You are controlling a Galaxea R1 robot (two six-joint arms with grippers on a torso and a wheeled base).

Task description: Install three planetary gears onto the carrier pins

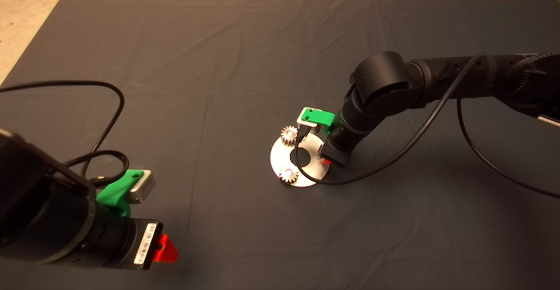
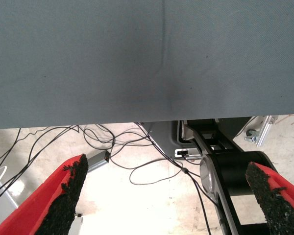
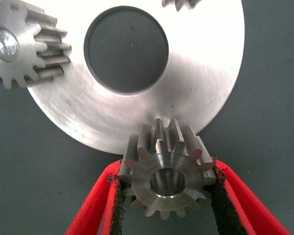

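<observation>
The silver disc [image 1: 279, 158] lies on the mat right of centre. Two planetary gears [image 1: 289, 134] [image 1: 289, 174] sit on carrier pins at its far-left and near-left rim. My right gripper [image 1: 326, 161] hangs over the disc's right rim. In the right wrist view the right gripper [image 3: 167, 171] is shut on the third gear [image 3: 166, 188], held flat at the edge of the disc [image 3: 206, 83]. One seated gear [image 3: 19, 44] shows a pin end in its bore. The third pin is hidden. My left gripper [image 1: 165, 248] is parked at the lower left, open [image 2: 166, 166].
A black cable [image 1: 306, 176] from the right wrist loops over the disc's central hole and back up to the right arm. Another cable [image 1: 109, 106] arcs above the left arm. Past the mat's edge, the left wrist view shows floor cables [image 2: 137, 171] and the robot's base.
</observation>
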